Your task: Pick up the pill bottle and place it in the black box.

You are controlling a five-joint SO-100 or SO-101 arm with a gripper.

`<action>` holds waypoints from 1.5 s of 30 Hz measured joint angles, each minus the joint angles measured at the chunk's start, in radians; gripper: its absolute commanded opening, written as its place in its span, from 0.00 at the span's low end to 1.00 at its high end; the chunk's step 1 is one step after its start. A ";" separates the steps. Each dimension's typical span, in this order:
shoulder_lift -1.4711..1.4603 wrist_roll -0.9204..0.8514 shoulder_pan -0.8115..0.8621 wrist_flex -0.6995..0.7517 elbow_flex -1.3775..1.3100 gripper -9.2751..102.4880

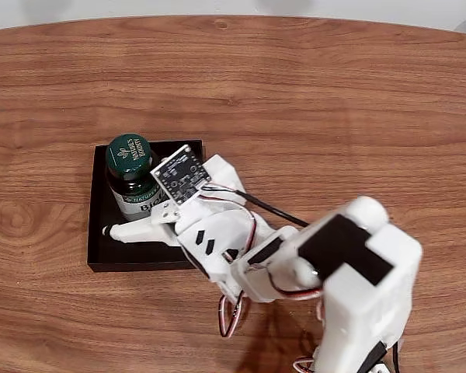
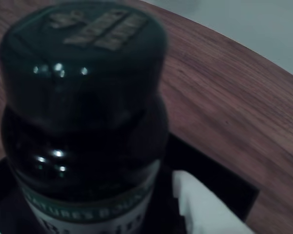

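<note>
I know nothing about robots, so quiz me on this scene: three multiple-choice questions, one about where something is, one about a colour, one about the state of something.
1. Where is the pill bottle?
A. in the black box
B. on bare wood right of the box
C. at the table's far edge

2. What colour is the bottle's cap?
A. white
B. dark green
C. red

3. How does the bottle stand?
A. on its side
B. upside down
C. upright, cap up

Answers:
1 A: in the fixed view the bottle stands inside the tray's walls.
2 B: the cap is dark green in the fixed view.
3 C: the cap faces up, with one of the white fingers alongside the bottle.
</note>
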 measured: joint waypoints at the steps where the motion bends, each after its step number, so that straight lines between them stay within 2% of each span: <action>1: 0.021 0.000 0.011 0.009 0.012 0.52; 9: 0.236 0.012 0.081 0.140 0.081 0.49; 12: 0.337 0.018 0.120 0.216 0.101 0.45; 17: 0.512 0.017 0.198 0.357 0.135 0.40; 26: 0.758 -0.049 0.374 0.669 0.138 0.38; 38: 1.072 -0.057 0.563 0.801 0.324 0.37; 45: 1.325 -0.072 0.663 0.974 0.443 0.31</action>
